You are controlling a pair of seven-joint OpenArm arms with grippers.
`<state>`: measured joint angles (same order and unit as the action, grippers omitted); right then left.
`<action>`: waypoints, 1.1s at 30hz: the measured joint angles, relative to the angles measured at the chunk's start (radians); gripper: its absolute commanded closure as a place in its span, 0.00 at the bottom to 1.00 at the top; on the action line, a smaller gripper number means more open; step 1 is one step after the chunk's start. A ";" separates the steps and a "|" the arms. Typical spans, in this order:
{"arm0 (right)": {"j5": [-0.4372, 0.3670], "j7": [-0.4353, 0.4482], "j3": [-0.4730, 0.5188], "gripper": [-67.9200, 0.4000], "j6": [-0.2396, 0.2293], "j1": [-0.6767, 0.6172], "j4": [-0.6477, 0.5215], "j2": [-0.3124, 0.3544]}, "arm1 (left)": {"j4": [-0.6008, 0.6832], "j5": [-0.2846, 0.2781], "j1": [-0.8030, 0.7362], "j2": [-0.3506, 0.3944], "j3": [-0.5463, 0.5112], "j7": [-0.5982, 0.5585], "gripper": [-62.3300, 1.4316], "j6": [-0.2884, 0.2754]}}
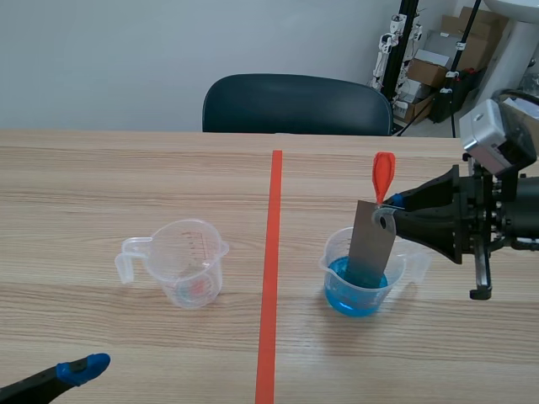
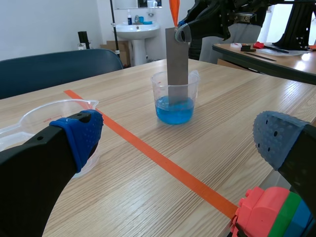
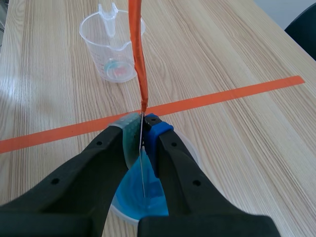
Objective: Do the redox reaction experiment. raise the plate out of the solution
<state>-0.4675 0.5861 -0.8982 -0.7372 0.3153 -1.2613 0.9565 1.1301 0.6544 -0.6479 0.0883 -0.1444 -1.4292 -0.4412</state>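
Two clear vessels stand on the wooden table (image 1: pixel 101 185) in the scene view, one on each side of the orange-red tape line (image 1: pixel 271 269). On the robot's left is a measuring cup (image 1: pixel 187 263) with something small and pinkish at its bottom. On its right is a beaker (image 1: pixel 333 255) holding blue solution (image 1: pixel 352 300). A grey plate (image 1: pixel 370 244) stands nearly upright in the beaker, its lower end reaching into the blue. Its upper corner is pinched in the right hand (image 1: pixel 392 206), which comes in level from the right. An orange-red strip (image 1: pixel 383 175) sticks up from the plate's top. The left hand (image 1: pixel 80 370) is raised over the near left corner, close to the measuring cup. A dark chair (image 1: pixel 295 103) stands behind the table.

From the left wrist view, the left hand (image 2: pixel 180 140) has its fingers (image 2: pixel 79 138) spread wide with nothing between them. The measuring cup (image 2: pixel 49 111) sits just beside one finger. The beaker (image 2: pixel 175 98) is farther ahead, past the tape line (image 2: pixel 163 160), and the plate (image 2: pixel 177 64) rises out of it into the right hand (image 2: pixel 185 32).

From the right wrist view, the right hand (image 3: pixel 143 136) is closed tight on the plate (image 3: pixel 143 170), seen edge-on as a thin line between the pads. The solution (image 3: pixel 140 195) lies directly below, the strip (image 3: pixel 139 59) stands up ahead, and the measuring cup (image 3: pixel 112 47) is beyond the tape.
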 measured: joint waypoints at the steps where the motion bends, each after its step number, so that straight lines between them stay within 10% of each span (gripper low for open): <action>1: 0.000 0.000 0.000 0.99 0.000 0.000 -0.003 0.002 | 0.000 0.000 0.000 0.000 0.000 0.000 0.00 0.000; 7: -0.047 0.000 0.000 0.98 0.000 0.000 -0.050 0.033 | 0.000 -0.142 -0.031 0.013 0.000 -0.004 0.02 0.004; 18: -0.077 0.000 0.022 0.98 0.000 0.002 -0.147 0.105 | 0.001 -0.415 -0.172 0.234 0.000 -0.023 0.48 0.008; 33: -0.154 0.010 0.024 0.99 0.000 0.002 -0.237 0.208 | 0.036 -0.540 -0.204 0.676 0.000 -0.018 0.90 0.011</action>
<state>-0.6216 0.5957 -0.8745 -0.7376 0.3176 -1.4979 1.1641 1.1664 0.1146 -0.8524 0.7647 -0.1440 -1.4467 -0.4301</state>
